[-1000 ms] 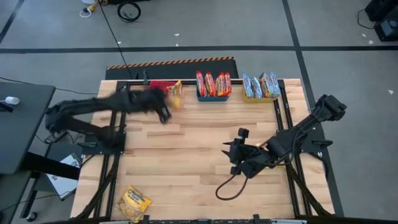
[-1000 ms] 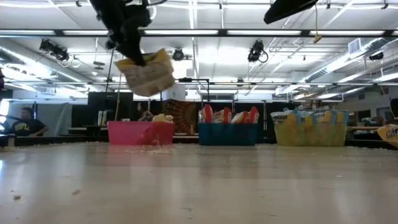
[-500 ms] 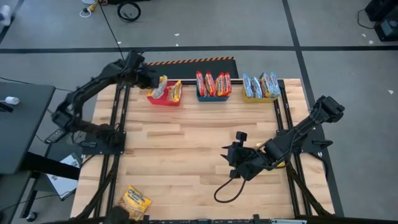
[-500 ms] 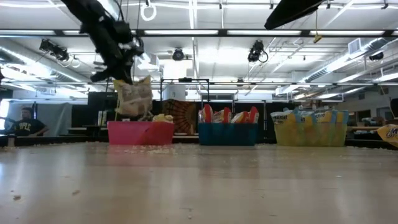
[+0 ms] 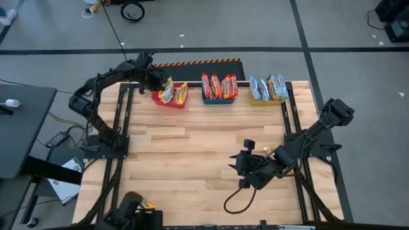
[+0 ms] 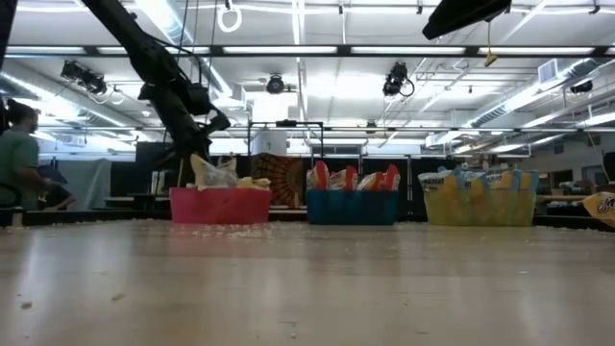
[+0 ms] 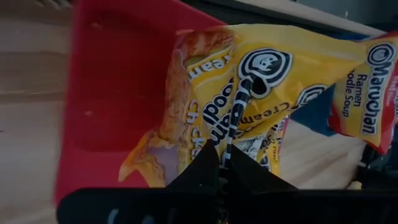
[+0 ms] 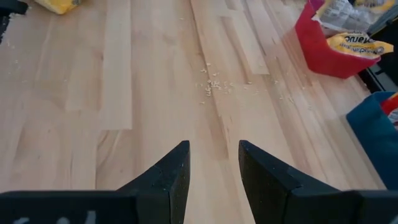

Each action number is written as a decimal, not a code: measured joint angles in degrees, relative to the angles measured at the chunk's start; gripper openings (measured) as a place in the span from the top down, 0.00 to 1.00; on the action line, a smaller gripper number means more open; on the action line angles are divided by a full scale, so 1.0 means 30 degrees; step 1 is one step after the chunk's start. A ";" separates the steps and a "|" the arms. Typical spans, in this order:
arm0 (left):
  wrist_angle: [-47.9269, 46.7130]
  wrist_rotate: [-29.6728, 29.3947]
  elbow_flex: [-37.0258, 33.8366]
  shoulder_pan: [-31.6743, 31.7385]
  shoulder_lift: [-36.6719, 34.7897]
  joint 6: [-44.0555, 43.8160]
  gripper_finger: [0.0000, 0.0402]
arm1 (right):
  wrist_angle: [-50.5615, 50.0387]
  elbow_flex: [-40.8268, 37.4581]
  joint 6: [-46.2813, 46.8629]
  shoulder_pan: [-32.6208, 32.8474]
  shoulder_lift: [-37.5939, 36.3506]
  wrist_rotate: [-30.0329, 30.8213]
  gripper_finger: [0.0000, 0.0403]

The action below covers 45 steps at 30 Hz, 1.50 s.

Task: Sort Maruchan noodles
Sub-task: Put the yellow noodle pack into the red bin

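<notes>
My left gripper (image 5: 158, 83) is at the table's far left, over the red bin (image 5: 167, 102), and is shut on a yellow-orange Maruchan packet (image 5: 167, 91). In the low view the packet (image 6: 213, 173) shows just above the bin's rim (image 6: 219, 192). Another yellow packet (image 7: 364, 93) stands in the same bin. Red packets (image 5: 219, 85) stand in the blue bin and blue-silver packets (image 5: 268, 87) in the yellow bin. My right gripper (image 5: 243, 166) hovers open over the table's right middle, touching nothing. My left gripper (image 7: 222, 152) pinches the yellow packet between its two fingers at one edge (image 7: 211, 127), where the wrapper is creased. The fingers come slanting down from above. The packet hangs below them, its lower part inside the red bin (image 7: 112, 81).
A dark shape (image 5: 131, 209) stands at the table's near left edge, covering most of a yellow packet (image 5: 148, 204) lying there. A black cable (image 5: 233, 203) trails from the right arm. A person (image 6: 14, 159) stands behind the table's left. Bare wood (image 8: 155, 93) lies between the arms.
My left gripper has swung from above the table toward the far edge and come down over the red bin, staying shut on the yellow packet, which now hangs into the bin. A dark shape has appeared at the near left edge over the packet there.
</notes>
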 joint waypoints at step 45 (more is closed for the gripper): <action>-0.7516 -1.2312 0.0933 -1.8804 -1.1096 0.4865 0.52 | 0.0069 0.0006 -0.3089 -0.3071 0.0000 0.0082 0.64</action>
